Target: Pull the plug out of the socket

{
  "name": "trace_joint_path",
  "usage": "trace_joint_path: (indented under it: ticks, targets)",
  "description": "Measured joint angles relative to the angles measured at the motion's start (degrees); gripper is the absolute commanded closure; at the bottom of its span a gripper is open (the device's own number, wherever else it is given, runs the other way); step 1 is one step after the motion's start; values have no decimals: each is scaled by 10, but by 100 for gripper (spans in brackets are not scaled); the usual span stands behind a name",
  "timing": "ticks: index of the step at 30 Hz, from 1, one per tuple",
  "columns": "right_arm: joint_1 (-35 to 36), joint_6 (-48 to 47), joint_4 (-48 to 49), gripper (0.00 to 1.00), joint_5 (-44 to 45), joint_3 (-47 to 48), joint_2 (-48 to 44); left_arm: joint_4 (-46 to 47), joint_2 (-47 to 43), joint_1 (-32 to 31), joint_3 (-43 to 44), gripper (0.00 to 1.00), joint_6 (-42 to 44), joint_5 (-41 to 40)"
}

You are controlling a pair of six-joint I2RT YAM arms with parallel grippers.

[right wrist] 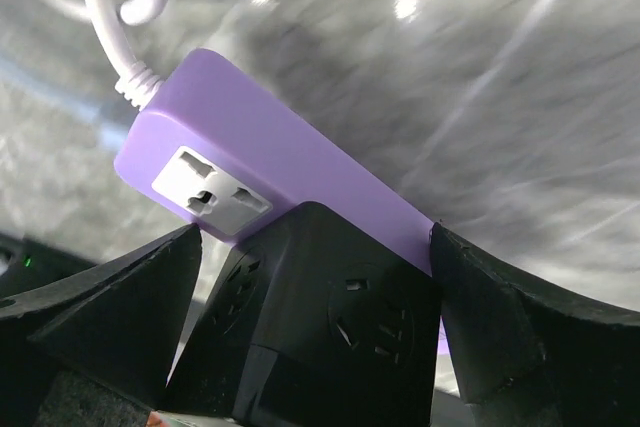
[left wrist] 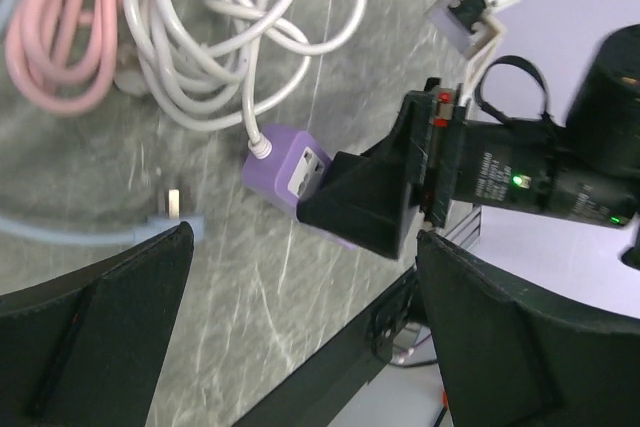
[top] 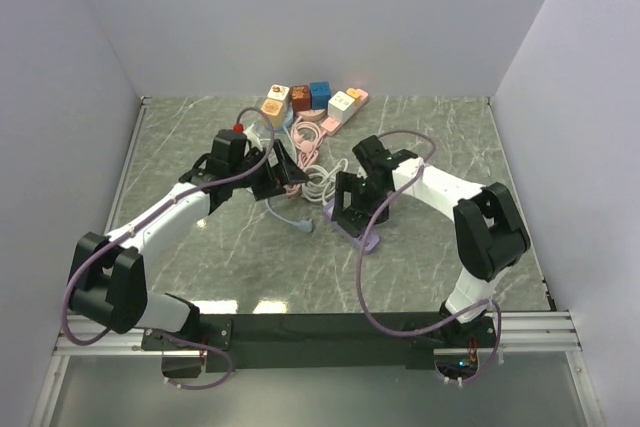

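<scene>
Black cube plug (right wrist: 320, 317) sits on purple plastic power strip (right wrist: 290, 162), mid grey marble table (top: 440, 147), well off edges. R gripper (top: 352, 215) spread, straddling plug; L gripper (left wrist: 305, 332) spread, hovering nearby. Strip's white socket face (right wrist: 210, 184): wrist views only.

Grey-green marbled table (top: 440, 147), veined white. Carries near its middle a purple power strip (top: 368, 239), lying flat, sockets up, with a white cable (top: 322, 179) running from one end into a loose coil. Holds just beyond that a coiled pink cable (top: 308, 132) and, left of the strip, a pale blue lead (top: 292, 215). Bears along the far edge a cluster of adapter cubes (top: 320, 93): orange, brown, blue, white, pink
</scene>
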Motion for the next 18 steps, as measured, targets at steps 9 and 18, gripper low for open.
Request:
trace_joint_path:
  ticks: [9, 18]
  targets:
    - [51, 42, 2, 0, 46, 7, -2, -1, -25, -37, -45, 1, -14, -29]
    - [51, 34, -17, 0, 119, -1, 7, 3, -11, -96, -45, 1, -30, -58]
